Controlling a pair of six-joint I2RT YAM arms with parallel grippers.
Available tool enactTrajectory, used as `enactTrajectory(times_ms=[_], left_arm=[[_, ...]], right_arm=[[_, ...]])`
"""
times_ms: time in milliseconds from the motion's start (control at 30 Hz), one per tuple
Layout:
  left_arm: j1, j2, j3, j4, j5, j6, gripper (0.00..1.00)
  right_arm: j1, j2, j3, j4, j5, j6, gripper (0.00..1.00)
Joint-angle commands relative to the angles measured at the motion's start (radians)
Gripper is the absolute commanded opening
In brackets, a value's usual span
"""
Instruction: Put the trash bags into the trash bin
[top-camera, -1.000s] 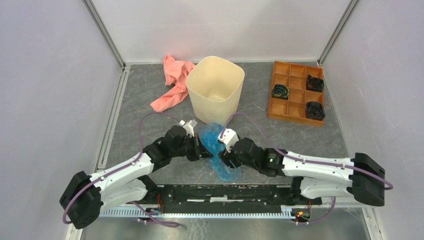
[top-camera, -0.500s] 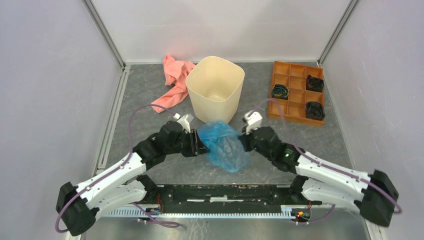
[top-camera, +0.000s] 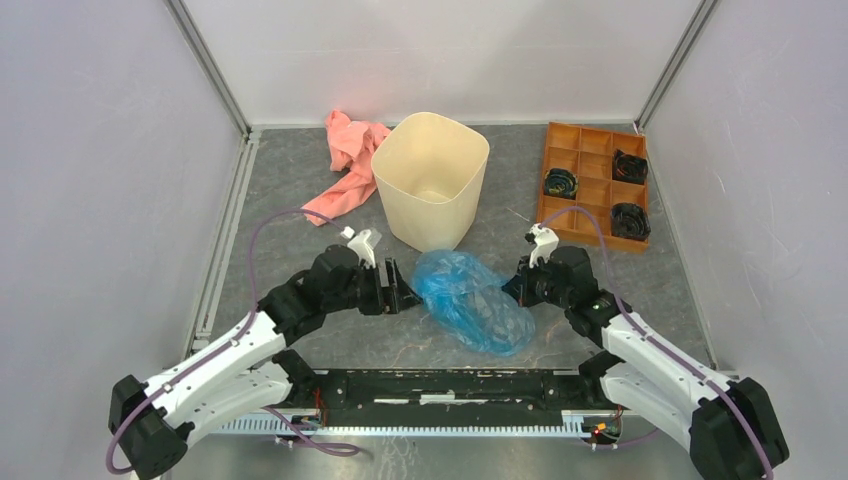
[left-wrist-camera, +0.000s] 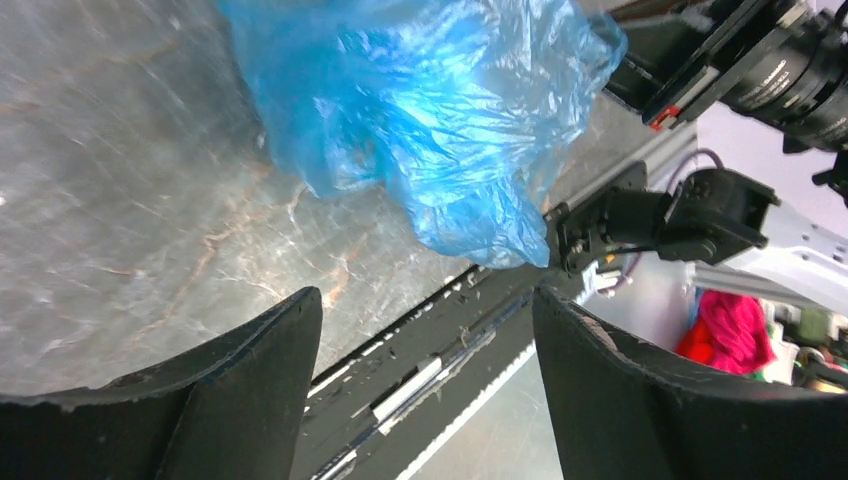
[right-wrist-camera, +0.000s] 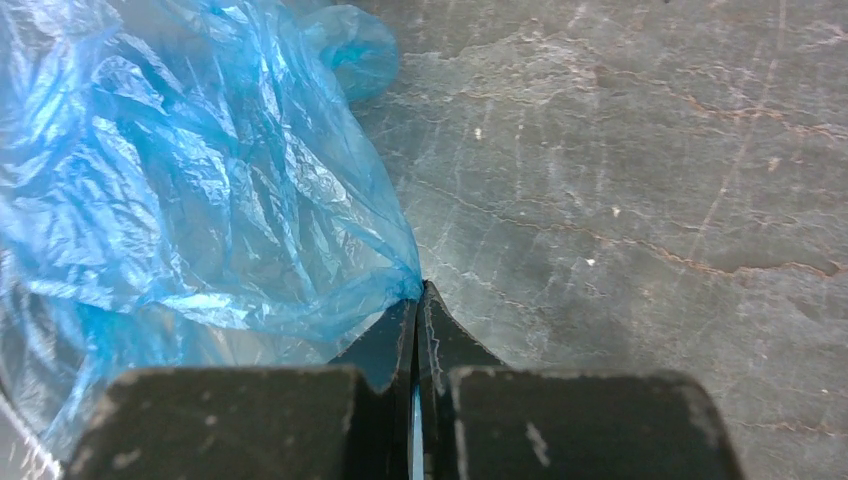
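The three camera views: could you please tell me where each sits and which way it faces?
Top external: above and behind the bases, looking down on the table, trash bin and trash bag; left arm and right arm show.
Left wrist: on the left arm, facing the trash bag past its open left pincer; the right arm shows beyond.
Right wrist: on the right arm, facing the table; its right pincer is shut on the trash bag's edge.
Shared: all three see the trash bag.
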Motion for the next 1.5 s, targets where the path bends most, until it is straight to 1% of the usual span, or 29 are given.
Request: enactTrajectory(times_ms=[0,33,100,200,267,300,433,500,533,633,733,833,1033,1133,1200,1267,1333,1400,1433,1467], left_arm=[[-0.004,0.002,-0.125,0.259,0.180,-0.131,0.82],[-0.011,-0.004,-0.166,0.345,0.219,-0.157,0.83],[-0.053,-0.010,-0.221,0.459,0.221,-0.215,0.86],[-0.148,0.028,-0.240,0.483,0.129,-0.246,0.87],[-0.183,0.067,-0.229,0.457,0.081,-0.247,0.85],[-0.187,0.077,-0.220,0.419,0.058,-0.241,0.83],[-0.181,0.013,-0.174,0.286,-0.073,-0.196,0.82],[-0.160,-0.018,-0.141,0.211,-0.135,-0.164,0.78],[-0.139,-0.022,-0.126,0.183,-0.144,-0.146,0.76],[-0.053,0.007,-0.088,0.153,-0.092,-0.091,0.71],[0.002,0.050,-0.087,0.202,-0.021,-0.077,0.71],[0.004,0.115,-0.098,0.292,0.056,-0.083,0.75],[-0.011,0.241,-0.097,0.473,0.181,-0.095,0.79],[-0.035,0.296,-0.081,0.499,0.178,-0.080,0.84],[-0.036,0.341,-0.074,0.509,0.151,-0.079,0.84],[-0.036,0.386,-0.049,0.503,0.112,-0.064,0.76],[-0.034,0.431,-0.007,0.480,0.079,-0.033,0.63],[-0.031,0.456,0.044,0.419,0.019,0.014,0.48],[-0.026,0.455,0.075,0.383,-0.021,0.037,0.35],[-0.016,0.448,0.096,0.338,-0.040,0.066,0.26]], right_arm=[[-0.011,-0.035,-0.001,0.052,-0.116,-0.012,0.00],[-0.012,-0.041,-0.001,0.055,-0.129,-0.013,0.00],[-0.010,-0.051,0.006,0.050,-0.138,-0.022,0.00],[-0.011,-0.064,0.020,0.042,-0.131,-0.037,0.00],[-0.010,-0.068,0.027,0.038,-0.128,-0.043,0.00],[-0.012,-0.070,0.030,0.032,-0.120,-0.049,0.00],[-0.010,-0.084,0.042,-0.025,-0.027,-0.069,0.00],[-0.017,-0.092,0.047,-0.048,0.020,-0.067,0.00],[-0.026,-0.094,0.046,-0.052,0.030,-0.065,0.00],[-0.071,-0.075,0.037,-0.050,0.026,-0.053,0.00],[-0.161,-0.025,0.008,-0.008,-0.056,-0.045,0.00],[-0.211,0.019,-0.006,0.034,-0.099,-0.037,0.00],[-0.215,0.057,0.007,0.032,-0.100,-0.078,0.00],[-0.215,0.046,0.011,0.027,-0.122,-0.093,0.00],[-0.215,0.034,0.015,0.024,-0.151,-0.099,0.00],[-0.215,0.017,0.023,0.000,-0.151,-0.111,0.00],[-0.214,-0.006,0.041,-0.042,-0.142,-0.136,0.00],[-0.215,-0.033,0.059,-0.083,-0.142,-0.172,0.00],[-0.215,-0.047,0.070,-0.102,-0.144,-0.193,0.01],[-0.214,-0.060,0.083,-0.130,-0.145,-0.210,0.01]])
